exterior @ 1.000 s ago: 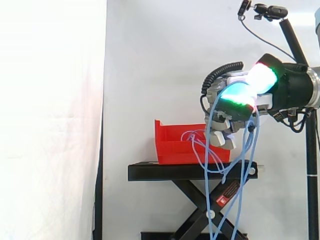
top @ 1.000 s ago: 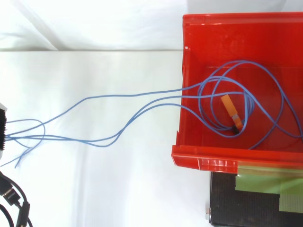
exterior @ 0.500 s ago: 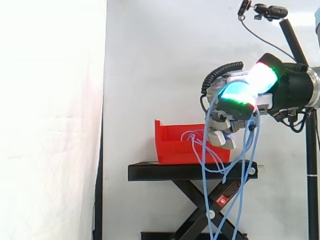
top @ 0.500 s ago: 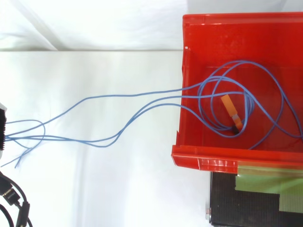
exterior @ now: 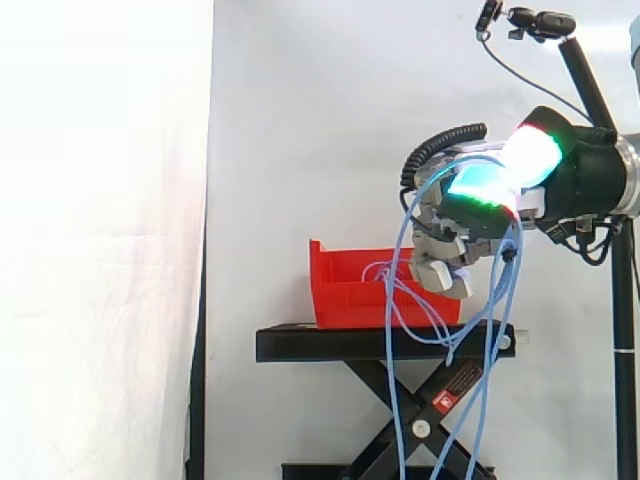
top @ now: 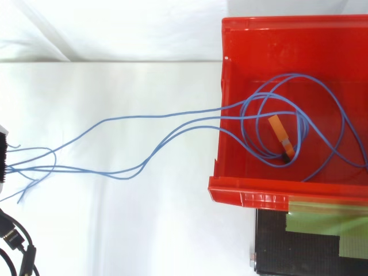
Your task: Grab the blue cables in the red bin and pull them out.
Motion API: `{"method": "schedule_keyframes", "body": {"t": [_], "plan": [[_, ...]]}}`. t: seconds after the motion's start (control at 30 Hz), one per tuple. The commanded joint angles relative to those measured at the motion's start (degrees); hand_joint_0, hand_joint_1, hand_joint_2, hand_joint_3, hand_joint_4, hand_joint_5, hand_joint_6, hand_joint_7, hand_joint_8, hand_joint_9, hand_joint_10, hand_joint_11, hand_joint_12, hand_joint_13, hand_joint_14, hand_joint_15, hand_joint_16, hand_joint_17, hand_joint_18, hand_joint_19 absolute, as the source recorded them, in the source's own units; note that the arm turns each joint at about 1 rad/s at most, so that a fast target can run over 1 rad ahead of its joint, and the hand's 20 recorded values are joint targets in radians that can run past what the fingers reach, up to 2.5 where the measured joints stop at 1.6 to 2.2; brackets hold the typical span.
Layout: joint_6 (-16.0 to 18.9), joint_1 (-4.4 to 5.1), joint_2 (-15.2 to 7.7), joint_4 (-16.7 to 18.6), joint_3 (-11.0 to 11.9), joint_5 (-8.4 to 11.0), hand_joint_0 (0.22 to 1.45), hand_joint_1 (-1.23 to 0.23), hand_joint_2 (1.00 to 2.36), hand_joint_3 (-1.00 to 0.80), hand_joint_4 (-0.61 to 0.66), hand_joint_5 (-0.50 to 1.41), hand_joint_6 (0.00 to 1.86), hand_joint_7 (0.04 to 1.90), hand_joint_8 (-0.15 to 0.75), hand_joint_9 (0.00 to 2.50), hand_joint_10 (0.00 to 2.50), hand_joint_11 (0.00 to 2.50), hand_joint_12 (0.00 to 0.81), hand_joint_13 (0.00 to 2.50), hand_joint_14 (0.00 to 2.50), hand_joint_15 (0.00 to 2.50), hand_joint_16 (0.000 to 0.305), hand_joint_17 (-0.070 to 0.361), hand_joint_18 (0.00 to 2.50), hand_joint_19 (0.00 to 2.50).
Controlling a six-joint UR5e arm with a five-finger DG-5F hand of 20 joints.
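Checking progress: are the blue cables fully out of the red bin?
No, loops of the blue cables lie coiled inside the red bin in the top view.

**Student:** What kind of place is this?

**Instructor:** A robotics laboratory test cell. A white curtain (exterior: 100, 240) screens the background. A black scissor stand (exterior: 385, 345) carries a red bin (exterior: 350, 295). A camera (exterior: 545, 22) sits on a pole at upper right. A robot arm (exterior: 595, 175) comes in from the right, bearing a hand (exterior: 460, 225) with glowing pads (exterior: 530, 155).
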Motion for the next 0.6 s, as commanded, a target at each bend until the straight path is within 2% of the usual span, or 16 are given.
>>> {"method": "schedule_keyframes", "body": {"t": [0.0, 0.57], "plan": [[0.00, 0.05, 0.00, 0.00, 0.01, 0.04, 0.87, -1.08, 1.00, -1.00, 0.11, 0.97, 0.70, 0.63, 0.194, 1.11, 0.03, 0.90, 0.304, 0.90, 0.03, 0.68, 0.044, 0.099, 0.82, 0.96], [0.00, 0.05, 0.00, 0.00, 0.01, 0.04, 0.87, -1.08, 1.00, -1.00, 0.11, 0.96, 0.73, 0.63, 0.194, 1.11, 0.03, 0.89, 0.305, 0.90, 0.03, 0.68, 0.044, 0.099, 0.81, 0.96]]}}
